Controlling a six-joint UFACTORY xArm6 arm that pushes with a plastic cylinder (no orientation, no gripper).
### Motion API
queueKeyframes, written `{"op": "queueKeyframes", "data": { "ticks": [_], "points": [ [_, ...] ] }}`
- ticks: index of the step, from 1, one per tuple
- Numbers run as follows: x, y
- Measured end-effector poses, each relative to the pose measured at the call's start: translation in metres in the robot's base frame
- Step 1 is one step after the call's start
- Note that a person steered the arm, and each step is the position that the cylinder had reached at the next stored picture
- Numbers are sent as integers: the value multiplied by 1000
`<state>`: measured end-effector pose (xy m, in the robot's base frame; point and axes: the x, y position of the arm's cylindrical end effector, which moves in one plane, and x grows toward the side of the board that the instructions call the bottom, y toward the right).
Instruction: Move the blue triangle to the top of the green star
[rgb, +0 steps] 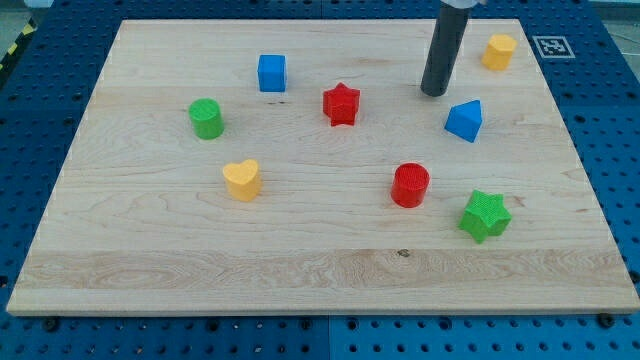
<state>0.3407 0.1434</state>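
My tip (434, 93), bare and holding nothing, rests on the board (300, 250) just up and left of the blue triangle (465, 120), apart from it. The green star (485, 215) lies below the triangle, near the board's lower right. Blue pegboard (50, 150) surrounds the board.
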Motion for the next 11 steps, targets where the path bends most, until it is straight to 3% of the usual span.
{"op": "queueKeyframes", "data": {
  "ticks": [3,7,8,9,11],
  "points": [
    [34,0],
    [151,57],
    [156,82],
    [117,89],
    [102,79]
  ]
}}
